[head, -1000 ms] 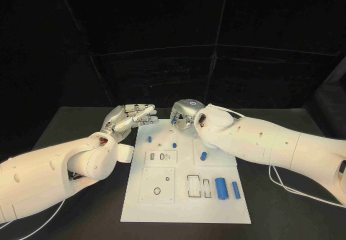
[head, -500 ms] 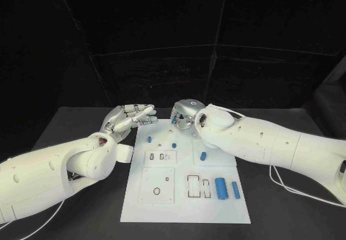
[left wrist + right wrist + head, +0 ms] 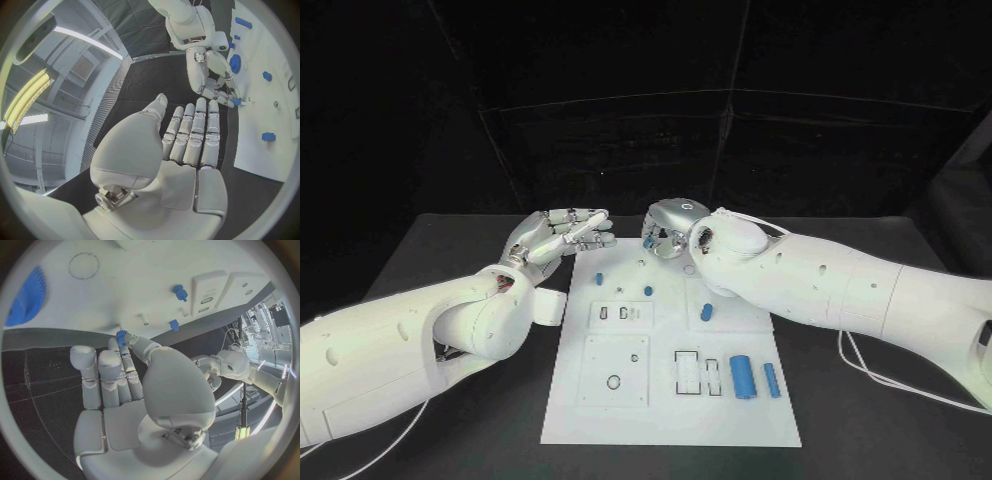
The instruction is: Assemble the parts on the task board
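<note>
Both robot hands: left [image 3: 563, 232] flat-fingered, right [image 3: 666, 228] pinching small blue part [image 3: 121, 336]

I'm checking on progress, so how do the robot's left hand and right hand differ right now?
The right hand pinches a small blue part at its fingertips; the left hand holds nothing, its fingers straight and together. The right hand hovers at the far end of the task board; the left hand is off its far left corner. Both are silver hands on white arms.
</note>
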`<action>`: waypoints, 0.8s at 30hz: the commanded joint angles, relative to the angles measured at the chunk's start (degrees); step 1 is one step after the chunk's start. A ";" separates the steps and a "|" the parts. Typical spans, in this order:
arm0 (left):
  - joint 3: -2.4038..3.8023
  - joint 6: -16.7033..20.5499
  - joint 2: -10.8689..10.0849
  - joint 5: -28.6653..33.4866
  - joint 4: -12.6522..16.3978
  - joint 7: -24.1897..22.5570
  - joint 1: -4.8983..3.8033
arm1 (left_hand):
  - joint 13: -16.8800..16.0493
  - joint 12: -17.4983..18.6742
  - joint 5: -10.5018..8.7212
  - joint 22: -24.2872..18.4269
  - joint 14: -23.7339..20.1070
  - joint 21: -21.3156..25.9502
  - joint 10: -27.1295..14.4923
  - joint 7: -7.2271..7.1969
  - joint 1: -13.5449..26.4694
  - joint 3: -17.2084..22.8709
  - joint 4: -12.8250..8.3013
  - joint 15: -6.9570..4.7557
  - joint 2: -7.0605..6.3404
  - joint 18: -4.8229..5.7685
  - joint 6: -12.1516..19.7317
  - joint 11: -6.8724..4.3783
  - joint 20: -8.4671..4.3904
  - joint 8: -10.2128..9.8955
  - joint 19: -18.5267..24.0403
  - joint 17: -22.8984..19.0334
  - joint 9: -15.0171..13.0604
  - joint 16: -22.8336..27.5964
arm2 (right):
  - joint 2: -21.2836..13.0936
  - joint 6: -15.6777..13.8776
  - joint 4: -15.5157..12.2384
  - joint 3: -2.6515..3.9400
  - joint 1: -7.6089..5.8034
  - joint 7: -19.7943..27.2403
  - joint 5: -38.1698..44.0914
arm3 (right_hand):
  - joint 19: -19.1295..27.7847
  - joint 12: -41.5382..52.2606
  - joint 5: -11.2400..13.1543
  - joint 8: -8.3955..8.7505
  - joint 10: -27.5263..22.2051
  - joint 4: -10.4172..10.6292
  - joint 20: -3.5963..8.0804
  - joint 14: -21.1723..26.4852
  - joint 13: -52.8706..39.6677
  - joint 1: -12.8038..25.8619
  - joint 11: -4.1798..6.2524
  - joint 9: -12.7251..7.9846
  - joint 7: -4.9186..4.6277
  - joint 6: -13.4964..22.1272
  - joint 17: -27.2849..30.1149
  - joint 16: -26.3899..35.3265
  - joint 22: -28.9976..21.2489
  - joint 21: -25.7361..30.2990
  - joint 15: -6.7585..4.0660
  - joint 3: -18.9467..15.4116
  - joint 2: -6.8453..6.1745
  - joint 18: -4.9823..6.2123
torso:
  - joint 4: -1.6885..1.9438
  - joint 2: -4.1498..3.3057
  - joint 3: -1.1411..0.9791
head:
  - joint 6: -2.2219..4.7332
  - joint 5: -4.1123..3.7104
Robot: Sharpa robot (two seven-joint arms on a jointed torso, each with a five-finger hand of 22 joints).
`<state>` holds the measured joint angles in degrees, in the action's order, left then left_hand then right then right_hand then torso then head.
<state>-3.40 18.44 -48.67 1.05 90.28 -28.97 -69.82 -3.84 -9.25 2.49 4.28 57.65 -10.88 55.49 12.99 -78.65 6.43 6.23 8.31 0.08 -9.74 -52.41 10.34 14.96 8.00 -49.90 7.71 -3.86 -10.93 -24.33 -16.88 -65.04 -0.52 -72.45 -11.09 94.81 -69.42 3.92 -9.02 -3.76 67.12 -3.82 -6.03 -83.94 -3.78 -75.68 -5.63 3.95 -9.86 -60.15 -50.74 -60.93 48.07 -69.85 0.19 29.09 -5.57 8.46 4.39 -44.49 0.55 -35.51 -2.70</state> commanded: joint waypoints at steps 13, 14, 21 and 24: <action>0.05 -0.73 0.13 -0.02 -0.04 -0.30 -0.10 | 0.08 0.24 0.22 -0.06 0.38 0.15 0.28 0.43 0.08 0.06 -0.36 0.09 0.46 -0.77 0.05 0.26 -0.10 -0.25 -0.49 0.09 0.08 0.23 | 0.60 0.54 0.33 0.04 -0.12 -0.16 0.37 | 0.38 -0.25 -0.26 0.24 -1.17 0.70 -0.41 -0.30 0.09 0.13 -0.29 -0.14 -0.22 1.27 0.21 -0.30 -0.11 -0.25 0.38 -0.09 -1.15 -0.63 | -0.01 -0.03 -0.01 | -0.14 0.05; 0.05 -0.73 0.14 -0.02 -0.05 -0.31 -0.10 | 0.08 0.24 0.22 -0.06 0.38 0.15 0.28 0.43 0.08 0.06 -0.36 0.09 0.46 -0.77 0.05 0.26 -0.10 -0.25 -0.49 0.09 0.08 0.23 | 0.63 0.59 0.36 0.04 -0.12 -0.16 0.37 | 0.42 -0.25 -0.25 0.24 -1.27 0.73 -0.44 -0.29 0.09 0.16 -0.32 -0.15 -0.25 1.38 0.21 -0.32 -0.13 -0.25 0.41 -0.10 -1.22 -0.63 | 0.00 -0.02 -0.03 | -0.16 0.03; 0.05 -0.72 0.15 -0.02 -0.09 -0.30 -0.10 | 0.08 0.24 0.22 -0.06 0.38 0.15 0.28 0.43 0.08 0.06 -0.36 0.09 0.46 -0.77 0.05 0.26 -0.10 -0.25 -0.49 0.09 0.08 0.23 | 0.76 0.56 0.58 0.03 -0.12 -0.17 0.37 | 0.47 -0.25 -0.22 0.25 -1.49 0.81 -0.51 -0.24 0.09 0.24 -0.41 -0.16 -0.36 1.66 0.30 -0.31 -0.14 -0.27 0.48 -0.12 -1.35 -0.63 | -0.01 -0.04 -0.01 | -0.15 0.08; 0.05 -0.74 0.14 -0.02 -0.10 -0.29 -0.10 | 0.08 0.24 0.22 -0.06 0.38 0.15 0.28 0.43 0.08 0.06 -0.36 0.09 0.46 -0.77 0.05 0.26 -0.10 -0.25 -0.49 0.09 0.08 0.23 | 0.58 -0.23 0.54 0.03 -0.12 -0.10 0.37 | 0.97 -0.33 -0.22 0.32 -2.44 0.99 -0.74 0.07 0.12 0.35 -0.73 -0.25 -0.70 2.86 1.18 0.23 -0.77 0.03 0.74 -0.15 -1.71 -0.52 | -0.02 -0.02 -0.02 | -0.13 0.07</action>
<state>-3.41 18.40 -48.59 1.05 90.13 -28.96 -69.82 -3.84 -9.25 2.49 4.30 57.65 -10.88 55.49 12.99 -78.65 6.43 6.24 8.31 0.08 -9.74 -52.41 10.34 14.96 8.00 -49.90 7.74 -3.87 -10.93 -23.66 -16.54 -64.40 -0.52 -72.45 -11.24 94.85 -68.79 3.92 -9.02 -3.77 65.16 -3.19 -6.66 -84.02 -3.74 -75.17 -6.36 3.75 -10.57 -57.81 -49.86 -60.90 47.54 -69.85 0.54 28.97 -6.71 8.45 4.41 -44.52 0.53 -35.67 -2.66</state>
